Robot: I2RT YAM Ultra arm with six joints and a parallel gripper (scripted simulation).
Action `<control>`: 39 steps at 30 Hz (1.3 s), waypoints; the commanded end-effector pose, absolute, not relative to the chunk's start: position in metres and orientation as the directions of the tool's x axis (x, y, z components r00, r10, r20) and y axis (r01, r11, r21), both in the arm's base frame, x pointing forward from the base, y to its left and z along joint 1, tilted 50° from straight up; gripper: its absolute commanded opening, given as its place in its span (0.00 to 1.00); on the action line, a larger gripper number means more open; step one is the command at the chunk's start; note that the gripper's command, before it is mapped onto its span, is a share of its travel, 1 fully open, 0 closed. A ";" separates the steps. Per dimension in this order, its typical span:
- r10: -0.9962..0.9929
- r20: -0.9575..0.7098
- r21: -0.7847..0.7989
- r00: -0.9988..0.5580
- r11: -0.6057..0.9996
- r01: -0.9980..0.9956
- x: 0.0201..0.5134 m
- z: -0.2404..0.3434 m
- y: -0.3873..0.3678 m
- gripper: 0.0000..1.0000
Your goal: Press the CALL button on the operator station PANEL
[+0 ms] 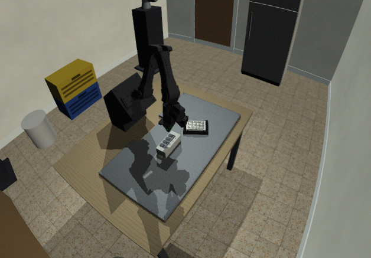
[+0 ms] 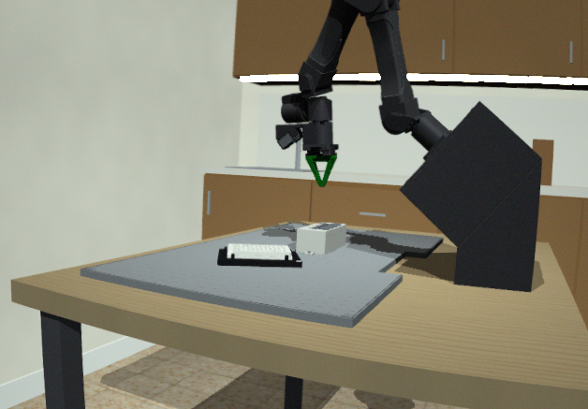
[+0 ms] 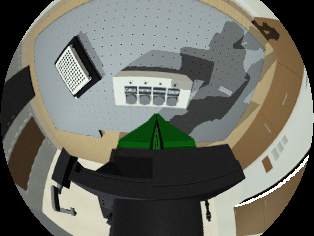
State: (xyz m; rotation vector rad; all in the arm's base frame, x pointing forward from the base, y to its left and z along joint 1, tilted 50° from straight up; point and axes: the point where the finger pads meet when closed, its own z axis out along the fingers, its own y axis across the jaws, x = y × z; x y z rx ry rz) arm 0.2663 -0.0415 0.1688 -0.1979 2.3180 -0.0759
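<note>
The operator panel [image 1: 168, 144] is a white box with four grey buttons in a row on top, on the grey mat; it also shows in the exterior view [image 2: 321, 237] and in the wrist view [image 3: 152, 90]. No lamp looks lit. The button names are too small to read. My gripper [image 2: 321, 182] has green fingers shut to a point and empty. It hangs well above the panel, near the middle of its length, and shows in the top view [image 1: 168, 127] and in the wrist view [image 3: 157, 121]. The white 96-well plate [image 1: 196, 125] [image 2: 259, 256] lies on its black nest beside the panel.
The arm's black slanted base [image 2: 484, 209] stands on the wooden table at the mat's edge. A grey bin [image 1: 38, 128] and a yellow and blue crate [image 1: 73, 87] stand on the floor by the wall.
</note>
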 end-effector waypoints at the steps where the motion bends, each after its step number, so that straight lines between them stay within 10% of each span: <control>1: -0.066 -0.778 -0.021 -0.624 0.997 -0.080 0.267 0.171 -0.039 0.00; 39: -0.081 -0.788 -0.034 -0.610 0.996 -0.088 0.259 0.149 -0.040 0.00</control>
